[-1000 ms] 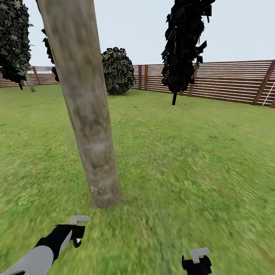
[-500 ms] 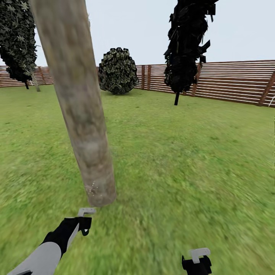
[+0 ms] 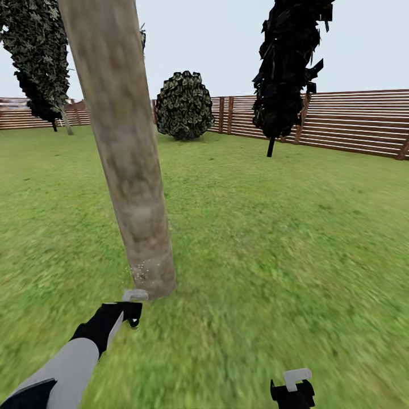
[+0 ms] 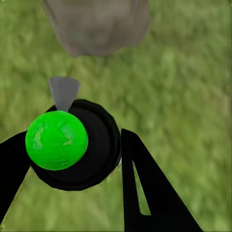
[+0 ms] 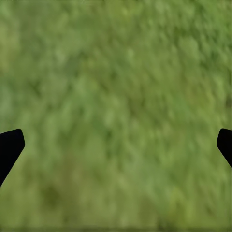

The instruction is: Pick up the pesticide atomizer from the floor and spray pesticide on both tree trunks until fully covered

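- The garden lawn [image 3: 284, 238] was seen stretching to a slatted fence [image 3: 352, 122]; a round bush [image 3: 184, 105] and a dark slim tree [image 3: 289, 62] stood far back, well apart from the robot.
- One thick grey-brown tree trunk [image 3: 128, 147] was seen close in front, slightly leaning, its base just beyond the left gripper [image 3: 134, 309].
- A patch of pale specks [image 3: 142, 271] was seen low on the trunk near its base; it was judged to be spray landing there. The rest of the trunk looked bare, so coverage was judged far from complete.
- A second thick trunk could not be made out for sure; a thin pale stem [image 3: 67, 122] under far-left foliage was too small to judge.
- The pickup step was judged done: the pesticide atomizer [image 4: 72, 142] was held off the grass, clamped between the left gripper's fingers [image 4: 145, 183], its green cap [image 4: 56, 140] and grey nozzle [image 4: 63, 91] aimed at the trunk base [image 4: 96, 24].
- Left to do, by judgement: the full height of this trunk, then the other tree.
- The right gripper [image 3: 292, 386] was seen low, its fingers [image 5: 9, 147] spread wide with nothing between them, over grass [image 5: 116, 111].
- No brand, label or readable writing was found on anything.
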